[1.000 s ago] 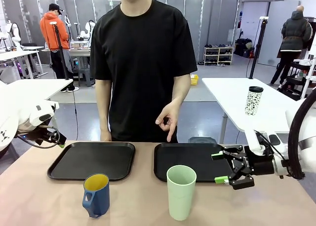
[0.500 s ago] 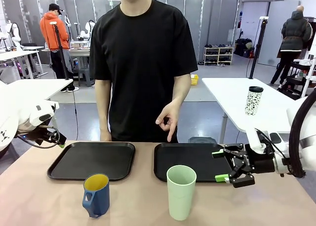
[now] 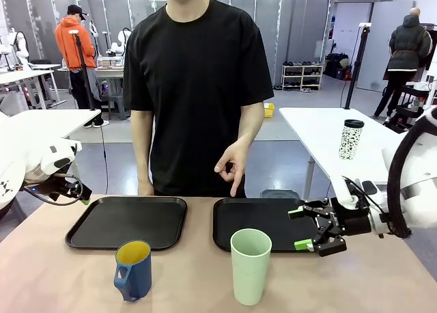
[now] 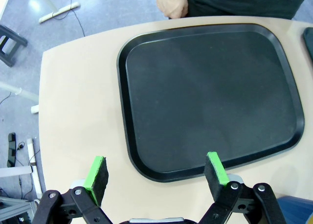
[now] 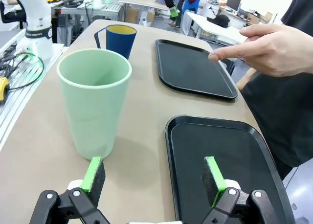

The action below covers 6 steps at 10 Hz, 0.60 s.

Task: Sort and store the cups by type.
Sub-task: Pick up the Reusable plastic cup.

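Observation:
The tall mint-green tumbler (image 3: 250, 265) stands upright at the table's front middle, in front of the right black tray (image 3: 273, 221). My right gripper (image 3: 298, 228) hovers open just right of it, over that tray's front right corner; in the right wrist view the tumbler (image 5: 95, 102) is close ahead on the left of the open fingers. The dark blue mug (image 3: 133, 269) with yellow inside stands front left, also seen farther off (image 5: 120, 40). My left gripper (image 4: 156, 171) is open above the table just left of the left tray (image 4: 210, 94), holding nothing.
The person stands at the far side, one hand (image 3: 233, 165) pointing down over the right tray (image 5: 225, 150), the other resting by the left tray (image 3: 128, 221). A white patterned lidded cup (image 3: 351, 139) sits on another table behind.
My right gripper has slid left toward the tumbler, still open. The cups, left arm and person's hand have stayed put.

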Each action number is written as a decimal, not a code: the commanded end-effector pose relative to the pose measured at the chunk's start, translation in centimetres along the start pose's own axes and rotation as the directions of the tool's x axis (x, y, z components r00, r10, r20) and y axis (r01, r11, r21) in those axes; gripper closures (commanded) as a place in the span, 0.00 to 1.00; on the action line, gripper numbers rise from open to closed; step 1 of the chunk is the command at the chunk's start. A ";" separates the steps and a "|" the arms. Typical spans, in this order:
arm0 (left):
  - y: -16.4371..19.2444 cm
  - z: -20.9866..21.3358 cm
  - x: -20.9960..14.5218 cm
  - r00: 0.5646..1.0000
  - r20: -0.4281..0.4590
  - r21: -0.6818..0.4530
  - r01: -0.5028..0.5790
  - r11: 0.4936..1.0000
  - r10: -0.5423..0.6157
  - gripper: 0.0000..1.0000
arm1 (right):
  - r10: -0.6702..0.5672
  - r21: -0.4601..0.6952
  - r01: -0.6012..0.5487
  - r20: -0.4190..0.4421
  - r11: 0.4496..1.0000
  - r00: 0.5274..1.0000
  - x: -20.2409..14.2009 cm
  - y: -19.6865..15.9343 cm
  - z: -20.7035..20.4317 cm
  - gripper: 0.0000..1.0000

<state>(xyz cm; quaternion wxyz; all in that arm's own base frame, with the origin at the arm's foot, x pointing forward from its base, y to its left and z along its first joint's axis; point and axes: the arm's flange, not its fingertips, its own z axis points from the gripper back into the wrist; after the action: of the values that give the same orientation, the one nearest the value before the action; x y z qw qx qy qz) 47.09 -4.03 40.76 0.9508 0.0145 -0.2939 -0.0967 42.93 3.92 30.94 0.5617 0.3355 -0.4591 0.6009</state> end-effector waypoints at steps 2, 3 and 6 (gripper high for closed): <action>0.1 0.0 0.0 1.000 0.001 -0.001 0.004 1.000 -0.004 0.00 | -0.044 0.113 0.044 0.000 0.993 0.999 -0.7 -2.6 -1.0 0.00; 0.1 0.0 0.0 1.000 0.001 -0.001 0.004 1.000 -0.004 0.00 | -0.062 0.153 0.062 -0.007 0.986 0.998 -0.8 -2.8 -1.7 0.00; 0.1 0.0 0.0 1.000 0.001 -0.001 0.004 1.000 -0.004 0.00 | -0.088 0.170 0.092 -0.033 0.981 0.996 -0.8 -1.2 -3.4 0.00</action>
<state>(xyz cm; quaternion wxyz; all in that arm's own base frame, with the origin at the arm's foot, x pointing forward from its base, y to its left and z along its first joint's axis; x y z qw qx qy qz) 47.09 -4.03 40.75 0.9508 0.0145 -0.2939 -0.0967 44.90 6.21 29.00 0.5534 0.3936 -0.4003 0.6153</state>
